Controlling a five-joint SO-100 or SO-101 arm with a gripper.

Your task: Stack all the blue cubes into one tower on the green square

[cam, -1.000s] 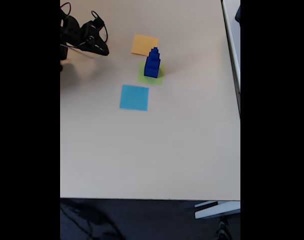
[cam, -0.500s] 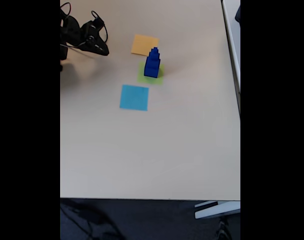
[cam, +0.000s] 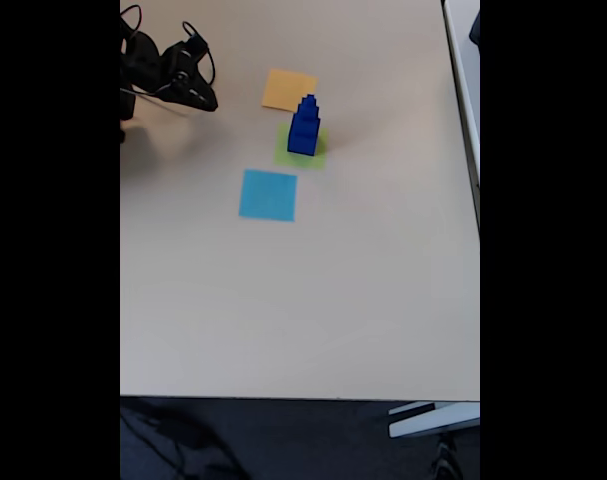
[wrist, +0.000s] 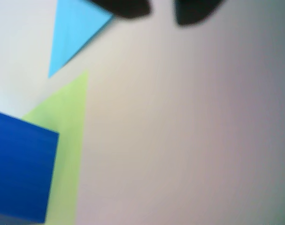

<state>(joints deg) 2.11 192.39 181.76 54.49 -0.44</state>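
Blue cubes (cam: 304,127) stand as one stepped tower on the green square (cam: 315,155), largest at the bottom. From the left in the fixed view: the end effector (cam: 205,100) hangs over the counter (cam: 313,300) well apart from the tower, then the light-blue square (cam: 268,195), then the orange-yellow square (cam: 289,90). In the wrist view its dark fingertips (wrist: 123,7) stand apart, holding nothing.

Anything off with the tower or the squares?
Nothing stands out. The blue cubes stand as one upright tower, largest at the bottom, on the green square. The light-blue square and orange square lie flat. The gripper is off to the left.
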